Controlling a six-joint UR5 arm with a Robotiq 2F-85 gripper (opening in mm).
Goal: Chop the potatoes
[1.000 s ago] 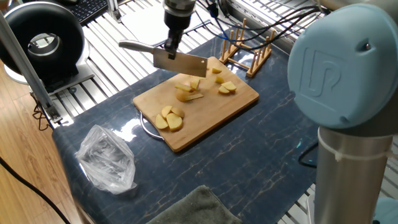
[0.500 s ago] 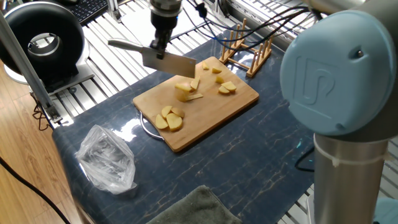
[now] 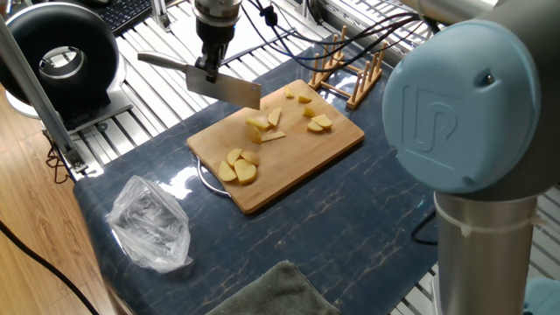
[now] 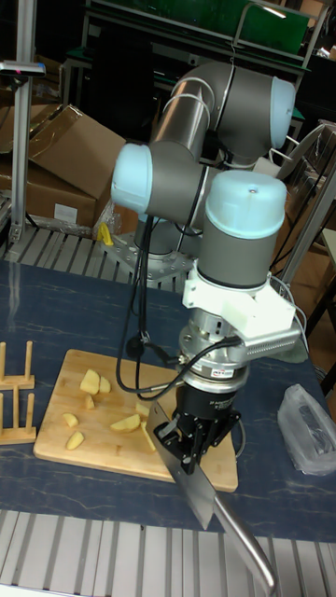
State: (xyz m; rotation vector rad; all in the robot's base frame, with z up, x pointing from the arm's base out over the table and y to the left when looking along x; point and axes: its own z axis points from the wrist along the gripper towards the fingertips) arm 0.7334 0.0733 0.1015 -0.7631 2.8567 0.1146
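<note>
One hand [image 3: 208, 68] clamped on cleaver [image 3: 223, 86], blade hung off the board's far corner | potatoes [image 3: 259, 128] lay in clusters on bamboo board [image 3: 289, 166], clear of blade | likely between chops.

Potatoes [image 3: 262, 140] on board [image 3: 332, 144], rack [image 3: 350, 74] behind, bag [image 3: 149, 223] left.

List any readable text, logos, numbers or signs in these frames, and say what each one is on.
"UR" monogram, raised: on the blue joint cap of the arm, fixed view; stylised but legible.
Cardboard boxes behind the table, tall fixed view: no print can be made out.
Bamboo board, potatoes, cleaver, plastic bag: no text visible.
</note>
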